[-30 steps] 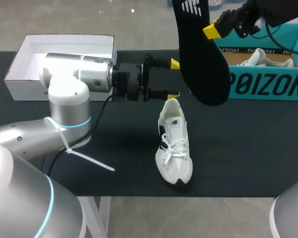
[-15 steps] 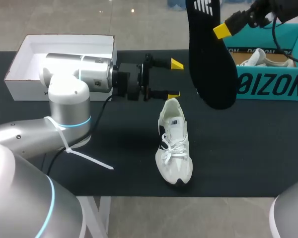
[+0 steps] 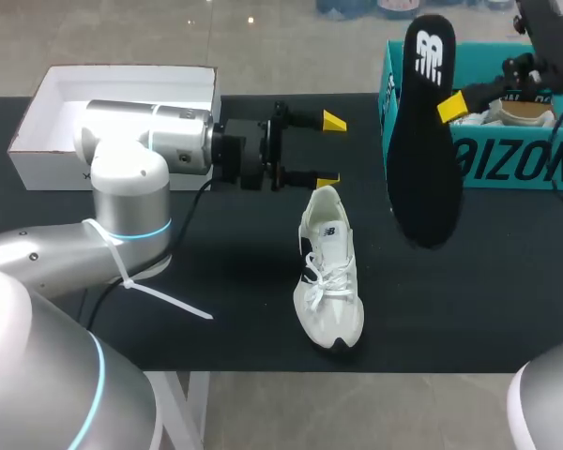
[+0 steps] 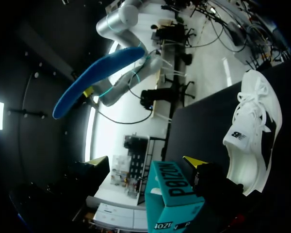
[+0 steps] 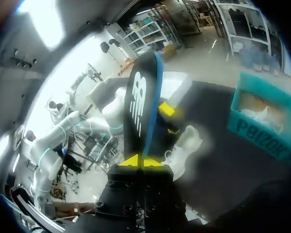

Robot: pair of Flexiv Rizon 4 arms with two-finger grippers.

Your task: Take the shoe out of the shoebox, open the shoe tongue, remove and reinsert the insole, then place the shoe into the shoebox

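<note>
Insole swung right; left wrist shows blue underside.

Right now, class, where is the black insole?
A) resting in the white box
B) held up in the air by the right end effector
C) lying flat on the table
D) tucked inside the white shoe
B: the right end effector is shut on the insole, holding it on end, lifted clear of the white shoe.

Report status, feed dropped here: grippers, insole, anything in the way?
Right gripper shut on flat black insole, aloft. Left gripper open, close beside white lace-up sneaker.
</note>
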